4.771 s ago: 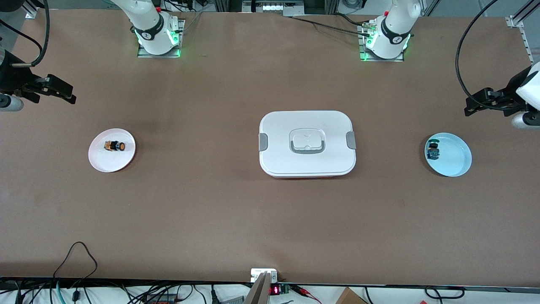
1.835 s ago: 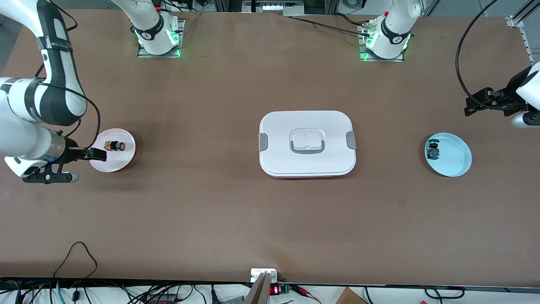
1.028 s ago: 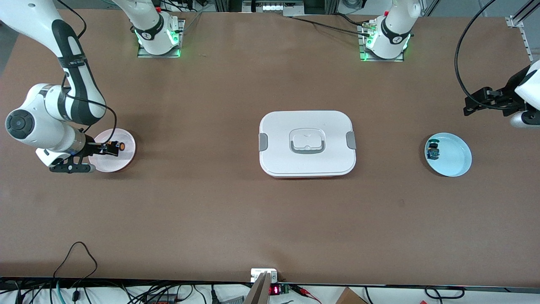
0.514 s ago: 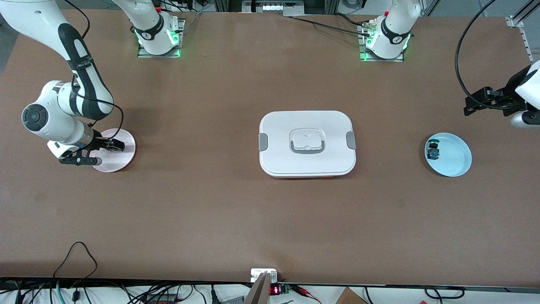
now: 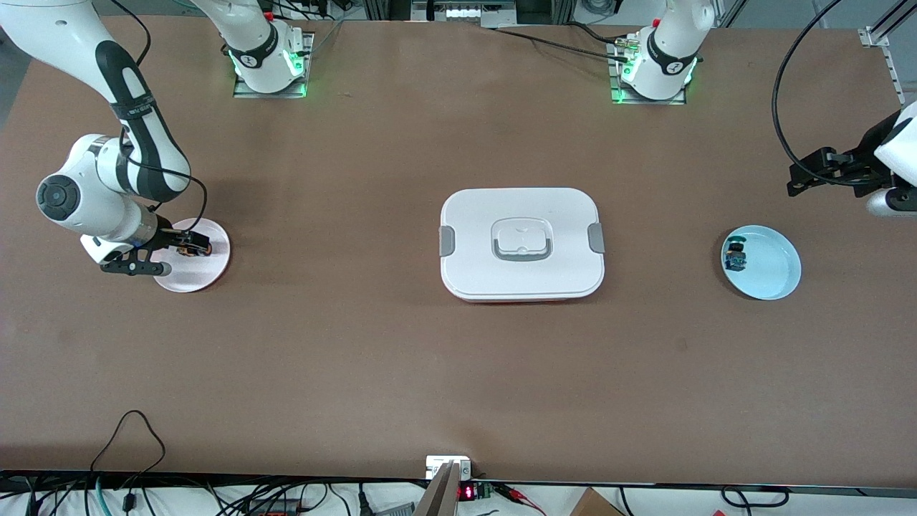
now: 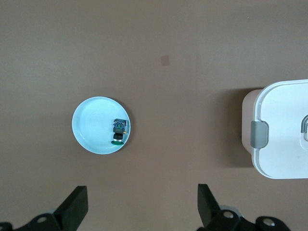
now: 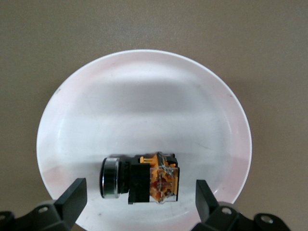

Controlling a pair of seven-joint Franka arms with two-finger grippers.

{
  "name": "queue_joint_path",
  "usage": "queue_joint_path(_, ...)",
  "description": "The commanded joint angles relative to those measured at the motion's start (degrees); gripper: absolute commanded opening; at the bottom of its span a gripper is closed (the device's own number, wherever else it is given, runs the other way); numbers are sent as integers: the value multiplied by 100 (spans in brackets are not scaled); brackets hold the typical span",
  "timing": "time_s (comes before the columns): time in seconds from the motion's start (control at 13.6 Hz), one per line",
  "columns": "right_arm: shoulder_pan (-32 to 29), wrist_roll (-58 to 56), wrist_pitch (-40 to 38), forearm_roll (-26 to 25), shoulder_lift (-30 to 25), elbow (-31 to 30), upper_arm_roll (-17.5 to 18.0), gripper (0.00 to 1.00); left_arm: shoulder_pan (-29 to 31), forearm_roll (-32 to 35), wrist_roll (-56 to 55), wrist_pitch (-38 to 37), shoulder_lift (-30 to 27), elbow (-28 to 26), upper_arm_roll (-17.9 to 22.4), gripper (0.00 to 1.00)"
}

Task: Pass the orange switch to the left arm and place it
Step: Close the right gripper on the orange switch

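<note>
Orange switch point(image 7: 139, 182) on pink plate point(image 7: 144, 96), now bracketed by right gripper point(image 7: 139, 204), fingers wide after descent; grasp next. Left gripper point(image 6: 142, 211) waiting, wide.

Two glossy white jointed robot arms point(image 5: 107, 179) with black bands — black cables looping alongside (green lights glow at both bases) — carry black two-finger grippers point(image 7: 139, 204).

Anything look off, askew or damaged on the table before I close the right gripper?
Nothing stands out. The tiny orange push-button switch lies on its side in the white round plate, between the right gripper's open fingers; the white lidded box sits square.
</note>
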Motion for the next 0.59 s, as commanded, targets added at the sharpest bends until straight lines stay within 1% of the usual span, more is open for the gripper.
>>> queue_joint_path(0.0,-78,-89,135,51,-2,-112,74,100,9,3,64,-18,-74,14,-25,100)
queue_joint_path(0.22,-78,-63,258,165,51,-120,74,100,9,3,64,-18,-74,14,-25,100)
queue_joint_path(0.51,-78,-71,346,165,139,-112,83,100,0,12,55,-18,-74,23,-25,100)
